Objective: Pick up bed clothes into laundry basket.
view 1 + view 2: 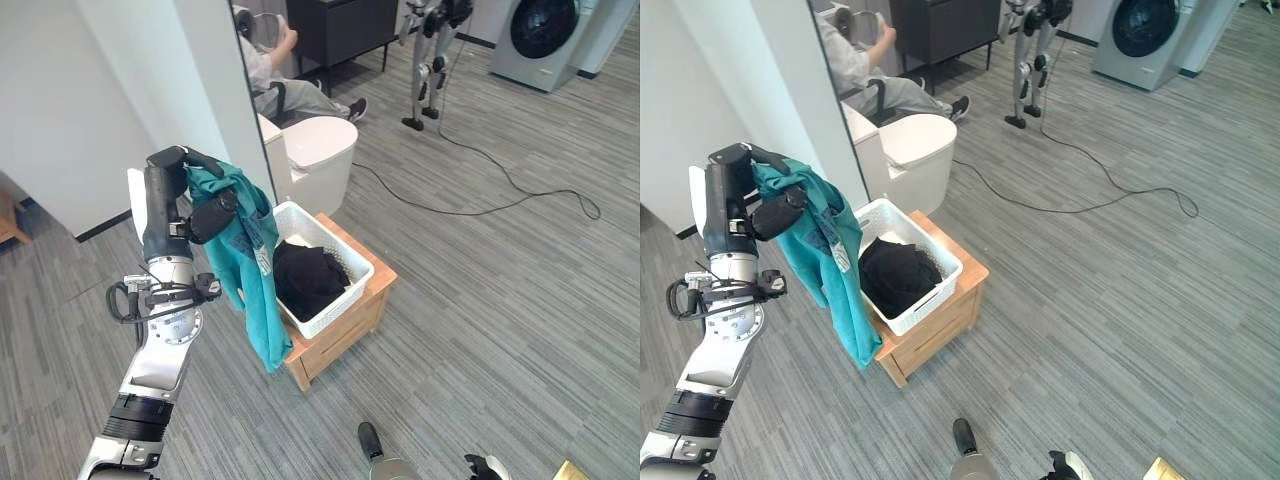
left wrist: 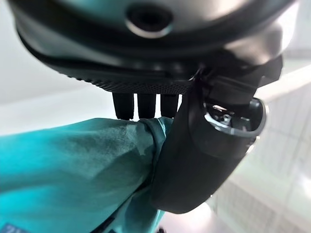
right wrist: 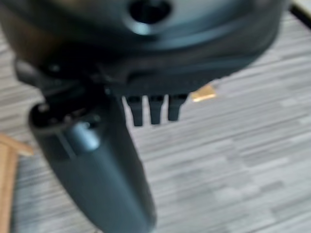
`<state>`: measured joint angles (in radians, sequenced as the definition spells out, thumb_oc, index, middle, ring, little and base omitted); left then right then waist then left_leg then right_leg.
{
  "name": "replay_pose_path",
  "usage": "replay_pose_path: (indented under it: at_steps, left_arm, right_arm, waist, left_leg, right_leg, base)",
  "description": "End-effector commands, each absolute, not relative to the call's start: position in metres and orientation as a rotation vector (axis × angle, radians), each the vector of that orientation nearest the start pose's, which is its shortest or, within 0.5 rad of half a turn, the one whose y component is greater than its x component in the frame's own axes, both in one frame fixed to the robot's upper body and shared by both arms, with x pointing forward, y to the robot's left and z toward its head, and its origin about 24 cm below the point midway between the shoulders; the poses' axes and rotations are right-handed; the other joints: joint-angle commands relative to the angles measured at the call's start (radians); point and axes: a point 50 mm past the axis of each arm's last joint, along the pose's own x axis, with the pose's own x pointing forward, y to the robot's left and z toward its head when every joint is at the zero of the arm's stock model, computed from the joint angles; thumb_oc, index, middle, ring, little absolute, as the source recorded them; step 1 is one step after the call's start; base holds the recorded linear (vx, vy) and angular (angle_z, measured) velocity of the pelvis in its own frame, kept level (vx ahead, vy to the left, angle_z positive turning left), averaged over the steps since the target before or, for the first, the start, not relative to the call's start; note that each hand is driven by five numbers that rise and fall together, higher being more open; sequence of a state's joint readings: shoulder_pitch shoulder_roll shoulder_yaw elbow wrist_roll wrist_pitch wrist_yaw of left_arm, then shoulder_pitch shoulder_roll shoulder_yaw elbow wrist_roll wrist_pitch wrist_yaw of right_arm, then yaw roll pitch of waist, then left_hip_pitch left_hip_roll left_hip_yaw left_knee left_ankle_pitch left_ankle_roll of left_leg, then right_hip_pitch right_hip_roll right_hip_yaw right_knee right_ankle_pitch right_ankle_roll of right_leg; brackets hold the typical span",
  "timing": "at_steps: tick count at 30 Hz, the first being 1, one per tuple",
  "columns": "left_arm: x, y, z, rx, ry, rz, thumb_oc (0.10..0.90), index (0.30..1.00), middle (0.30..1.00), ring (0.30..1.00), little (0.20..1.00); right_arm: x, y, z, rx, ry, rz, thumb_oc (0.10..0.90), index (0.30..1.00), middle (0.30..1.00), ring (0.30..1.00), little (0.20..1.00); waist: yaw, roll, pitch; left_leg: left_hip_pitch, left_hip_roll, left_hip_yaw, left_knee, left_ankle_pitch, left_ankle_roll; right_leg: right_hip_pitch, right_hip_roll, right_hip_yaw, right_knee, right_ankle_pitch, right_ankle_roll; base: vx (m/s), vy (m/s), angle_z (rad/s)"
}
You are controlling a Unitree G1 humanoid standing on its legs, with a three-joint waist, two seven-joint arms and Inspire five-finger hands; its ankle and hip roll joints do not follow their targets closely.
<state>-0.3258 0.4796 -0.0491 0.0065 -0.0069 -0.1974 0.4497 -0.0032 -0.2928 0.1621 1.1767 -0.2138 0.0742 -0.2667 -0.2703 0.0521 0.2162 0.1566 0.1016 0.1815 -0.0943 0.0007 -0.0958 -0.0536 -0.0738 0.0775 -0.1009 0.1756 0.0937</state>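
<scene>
Grey plank flooring [image 1: 500,300] fills the room, with a small wooden stand [image 1: 345,325] set on it as your landmark. Nearest you, low and to the right of the stand, your right hand [image 3: 97,160] hangs over bare floor with relaxed fingers holding nothing.

Left of the stand, your left hand [image 1: 185,190] is raised, its fingers and thumb curled around a teal garment [image 1: 250,270]. The cloth hangs in a long drape whose lower end falls beside the stand's near left corner, outside the white laundry basket [image 1: 345,290] on top. A black garment [image 1: 305,278] already lies in the basket.

Carry the left hand rightward until it is over the basket's middle, and lift enough for the trailing end to clear the rim before you let go, or the tail will likely slide out.

Beyond the stand are a white toilet [image 1: 320,150], a seated person [image 1: 285,80], and far off a washing machine [image 1: 545,40].
</scene>
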Motion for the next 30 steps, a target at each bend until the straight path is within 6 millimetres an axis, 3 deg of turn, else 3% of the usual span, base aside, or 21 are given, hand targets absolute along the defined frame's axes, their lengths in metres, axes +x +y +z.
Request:
replay_pose_path:
  at_steps: [1, 2, 4, 5, 6, 7, 8, 9, 10, 12, 15, 19, 22, 30]
  left_arm:
    - [0.267, 0.246, 0.232, 0.382, -0.944, 0.538, 0.4, 0.3, 0.3, 0.3, 0.3]
    - [0.266, 0.247, 0.231, 0.384, -0.943, 0.541, 0.4, 0.3, 0.3, 0.3, 0.3]
    - [0.261, 0.273, 0.234, 0.333, -0.944, 0.726, 0.4, 0.3, 0.3, 0.3, 0.3]
    - [0.261, 0.274, 0.234, 0.333, -0.945, 0.73, 0.4, 0.3, 0.3, 0.3, 0.3]
    - [0.274, 0.307, 0.328, 0.498, -1.076, 0.868, 0.4, 0.3, 0.3, 0.3, 0.3]
    - [0.263, 0.325, 0.395, 0.583, -1.141, 0.915, 0.4, 0.3, 0.3, 0.3, 0.3]
    - [0.259, 0.342, 0.427, 0.623, -1.079, 1.018, 0.4, 0.3, 0.3, 0.3, 0.3]
    - [0.26, 0.358, 0.439, 0.714, -0.955, 1.073, 0.4, 0.3, 0.3, 0.3, 0.3]
    - [0.263, 0.368, 0.446, 0.781, -0.854, 1.099, 0.4, 0.3, 0.3, 0.3, 0.3]
    - [0.265, 0.363, 0.468, 0.897, -0.796, 1.106, 0.4, 0.3, 0.3, 0.3, 0.3]
    - [0.269, 0.34, 0.488, 1.052, -0.829, 1.091, 0.4, 0.3, 0.3, 0.3, 0.3]
    - [0.27, 0.314, 0.5, 1.09, -0.933, 1.033, 0.4, 0.3, 0.3, 0.3, 0.3]
    - [0.271, 0.311, 0.498, 1.049, -0.972, 1.021, 0.4, 0.3, 0.3, 0.3, 0.3]
    - [0.277, 0.324, 0.489, 0.969, -0.899, 1.029, 0.4, 0.3, 0.3, 0.3, 0.3]
  right_arm:
    - [0.063, -0.263, -0.158, -0.717, 1.316, -0.141, 0.8, 0.9, 0.9, 0.9, 0.9]
    - [0.062, -0.263, -0.158, -0.719, 1.316, -0.139, 0.8, 0.9, 0.9, 0.9, 0.9]
    - [0.057, -0.262, -0.159, -0.703, 1.334, -0.151, 0.8, 0.9, 0.9, 0.9, 0.9]
    - [0.058, -0.262, -0.159, -0.705, 1.333, -0.15, 0.8, 0.9, 0.9, 0.9, 0.9]
    - [0.056, -0.267, -0.158, -0.72, 1.329, -0.137, 0.8, 0.9, 0.9, 0.9, 0.9]
    - [0.06, -0.273, -0.155, -0.697, 1.295, -0.144, 0.8, 0.9, 0.9, 0.9, 0.9]
    - [0.066, -0.28, -0.151, -0.723, 1.271, -0.139, 0.8, 0.9, 0.9, 0.9, 0.9]
    - [0.068, -0.286, -0.149, -0.766, 1.272, -0.12, 0.8, 0.9, 0.9, 0.9, 0.9]
    - [0.071, -0.284, -0.149, -0.778, 1.261, -0.104, 0.8, 0.9, 0.9, 0.9, 0.9]
    - [0.075, -0.274, -0.152, -0.769, 1.246, -0.05, 0.8, 0.9, 0.9, 0.9, 0.9]
    - [0.07, -0.264, -0.156, -0.741, 1.242, -0.008, 0.8, 0.9, 0.9, 0.9, 0.9]
    - [0.062, -0.252, -0.161, -0.71, 1.257, 0.03, 0.8, 0.9, 0.9, 0.9, 0.9]
    - [0.06, -0.246, -0.162, -0.707, 1.26, 0.061, 0.8, 0.9, 0.9, 0.9, 0.9]
    - [0.089, -0.237, -0.158, -0.737, 1.147, 0.105, 0.8, 0.9, 0.9, 0.9, 0.9]
  waist:
    - [0.014, -0.052, -0.058]
    - [0.012, -0.052, -0.058]
    - [0.016, -0.051, -0.064]
    - [0.013, -0.051, -0.063]
    - [-0.011, -0.034, -0.077]
    - [-0.036, -0.014, -0.093]
    - [-0.051, 0.01, -0.103]
    - [-0.063, 0.037, -0.108]
    - [-0.064, 0.04, -0.111]
    - [-0.062, 0.028, -0.108]
    - [-0.068, 0.024, -0.105]
    - [-0.069, 0.023, -0.097]
    - [-0.067, 0.03, -0.099]
    - [-0.07, 0.042, -0.102]
  left_leg:
    - [0.061, -0.022, -0.015, 0.007, -0.11, -0.003]
    - [0.061, -0.022, -0.016, 0.007, -0.111, -0.003]
    - [0.064, -0.023, -0.018, 0.007, -0.111, -0.003]
    - [0.064, -0.023, -0.018, 0.007, -0.112, -0.003]
    - [0.066, -0.022, -0.011, 0.007, -0.107, -0.002]
    - [0.07, -0.022, 0.007, 0.007, -0.102, -0.004]
    - [0.076, -0.024, 0.011, 0.007, -0.105, -0.002]
    - [0.085, -0.028, 0.015, 0.007, -0.111, 0.001]
    - [0.08, -0.033, 0.019, 0.007, -0.102, 0.0]
    - [0.075, -0.035, 0.031, 0.007, -0.099, -0.001]
    - [0.067, -0.032, 0.048, 0.007, -0.093, -0.008]
    - [0.062, -0.025, 0.061, 0.007, -0.086, -0.013]
    - [0.065, -0.019, 0.08, 0.007, -0.081, -0.019]
    - [0.069, -0.004, 0.104, 0.007, -0.072, -0.031]
  right_leg:
    - [0.028, -0.107, 0.005, 0.026, -0.118, 0.087]
    - [0.028, -0.107, 0.005, 0.026, -0.119, 0.087]
    - [0.031, -0.108, 0.003, 0.027, -0.12, 0.086]
    - [0.032, -0.108, 0.002, 0.028, -0.121, 0.086]
    - [0.03, -0.107, 0.004, 0.027, -0.116, 0.091]
    - [0.024, -0.109, 0.009, 0.027, -0.108, 0.099]
    - [0.027, -0.109, 0.011, 0.027, -0.103, 0.107]
    - [0.027, -0.108, 0.015, 0.029, -0.101, 0.113]
    - [0.016, -0.107, 0.022, 0.028, -0.087, 0.114]
    - [-0.001, -0.102, 0.034, 0.031, -0.078, 0.117]
    - [-0.022, -0.098, 0.046, 0.033, -0.073, 0.122]
    - [-0.031, -0.095, 0.046, 0.03, -0.076, 0.123]
    - [-0.033, -0.088, 0.049, 0.027, -0.085, 0.122]
    - [-0.031, -0.078, 0.047, 0.025, -0.093, 0.12]
  base:
    - [-0.01, -0.029, -0.05]
    - [-0.01, -0.032, -0.03]
    - [0.0, -0.012, -0.02]
    - [0.0, 0.0, 0.0]
    - [0.07, -0.002, 0.06]
    - [0.13, 0.009, 0.14]
    - [0.15, 0.045, 0.18]
    - [0.08, 0.035, 0.09]
    - [0.03, 0.031, -0.09]
    - [0.0, 0.004, -0.46]
    - [0.01, -0.035, -0.21]
    - [0.01, -0.05, -0.13]
    - [0.03, -0.095, -0.2]
    - [0.04, -0.044, -0.28]
